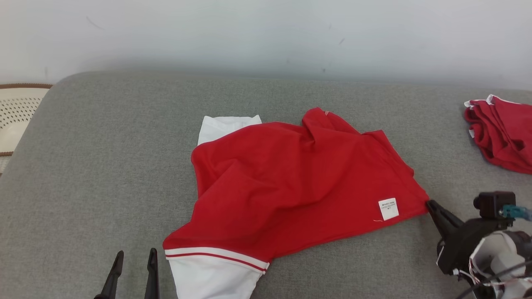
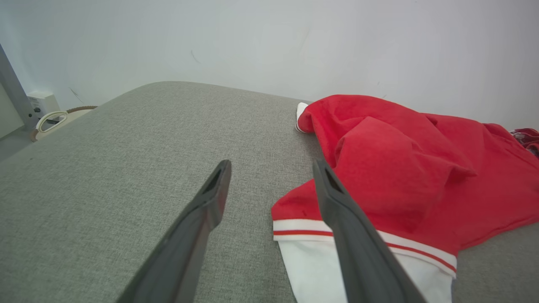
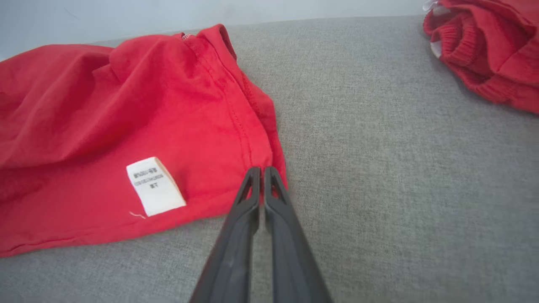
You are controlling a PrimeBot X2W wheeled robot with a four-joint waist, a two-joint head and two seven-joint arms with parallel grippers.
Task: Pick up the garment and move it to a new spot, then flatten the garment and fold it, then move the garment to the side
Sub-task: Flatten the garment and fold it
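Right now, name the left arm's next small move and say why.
Probably ease the left tool right onto the white sleeve and close it. The right tool is shut on a hem corner of the red shirt, while the left stands open over the gray cushion beside that sleeve; two grips should lift it evenly.

This looks like a plain, home-like room, though the pictures do not settle whether it is a real home or a test room. A broad grey fabric-covered pad (image 1: 104,174) with a rounded far-left corner, like a mattress or couch seat, stands against a bare white wall (image 1: 266,33). A red and white garment (image 1: 291,178) lies on it, a heap of red clothing (image 1: 505,133) at the far right, and a cream perforated thing with a brown rim (image 1: 16,114) sits off its left edge.
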